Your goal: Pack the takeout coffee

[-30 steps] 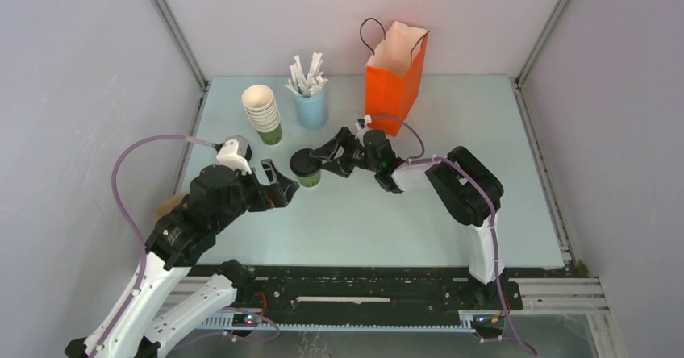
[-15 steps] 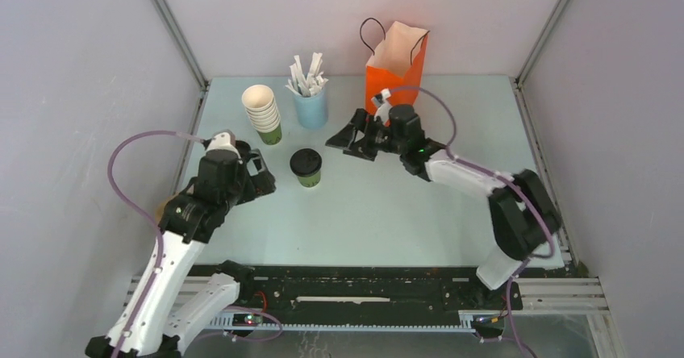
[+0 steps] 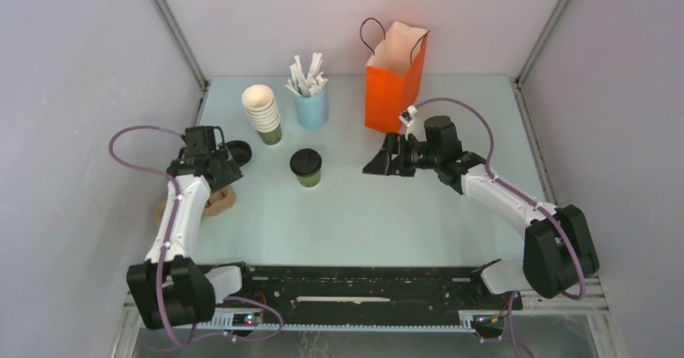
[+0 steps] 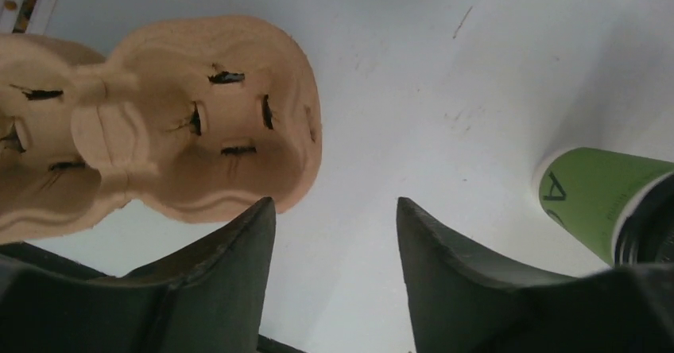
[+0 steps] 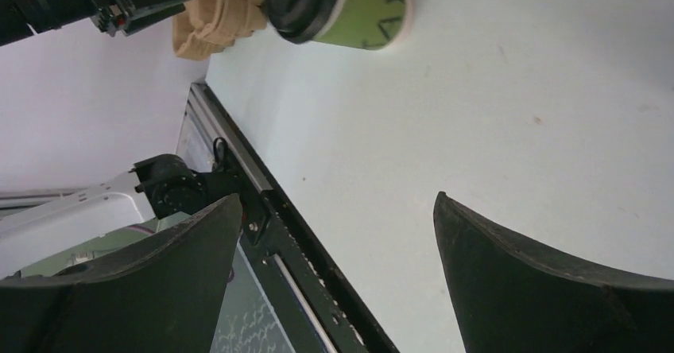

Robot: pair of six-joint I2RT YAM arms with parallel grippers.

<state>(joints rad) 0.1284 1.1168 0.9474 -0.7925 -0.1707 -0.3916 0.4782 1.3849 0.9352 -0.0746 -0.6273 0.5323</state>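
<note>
Matt paper cup [image 3: 309,179], glossy plastic lid [image 3: 306,161]; the pulp carrier [image 4: 159,122] looks rough.

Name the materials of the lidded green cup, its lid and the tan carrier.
Green cup: likely paper, matte printed wall. Lid: probably plastic, black with a slight sheen and moulded rim. Tan carrier: seemingly moulded pulp, dull, fibrous, with rough-cut slits.

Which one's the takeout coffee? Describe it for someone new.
Start at the orange paper bag at the back, then the light blue cup of sticks left of it. The takeout coffee stands alone, nearer: green, the only cup with a black lid.
</note>
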